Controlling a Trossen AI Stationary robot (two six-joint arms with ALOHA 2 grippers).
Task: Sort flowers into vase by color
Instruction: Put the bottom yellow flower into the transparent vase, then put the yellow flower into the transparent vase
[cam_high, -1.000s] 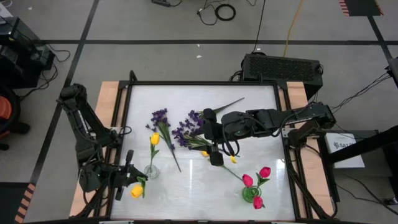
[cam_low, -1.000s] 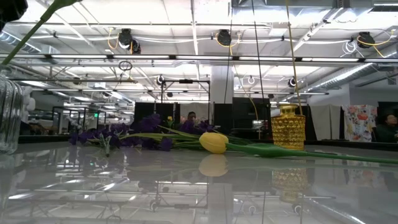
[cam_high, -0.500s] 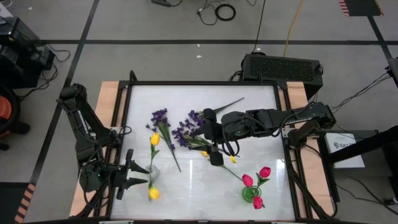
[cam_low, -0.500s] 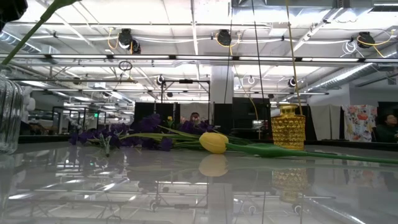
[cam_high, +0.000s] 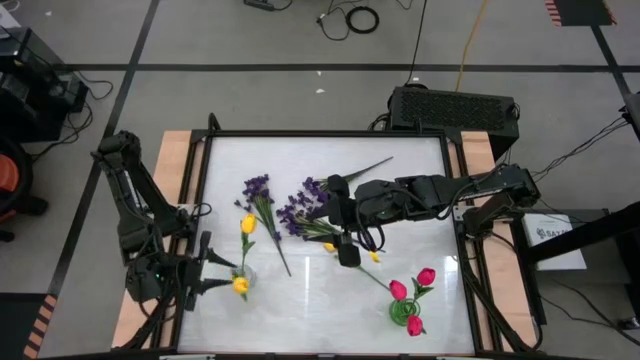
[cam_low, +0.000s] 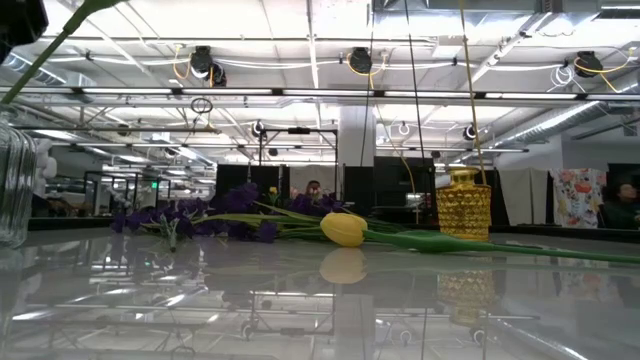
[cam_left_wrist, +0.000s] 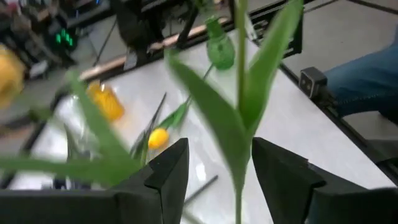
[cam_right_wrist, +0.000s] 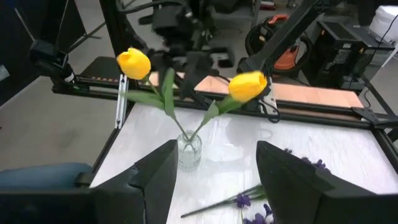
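Two yellow tulips (cam_right_wrist: 134, 63) in clear vase (cam_right_wrist: 189, 150), left tool (cam_high: 207, 272) open beside

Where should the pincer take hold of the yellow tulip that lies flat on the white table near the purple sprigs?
Grip the yellow artificial tulip on its long green stem, a little behind the bloom, coming straight down from above. The stem lies flat on the white table and is thin and bare there, while the bloom is round and soft.
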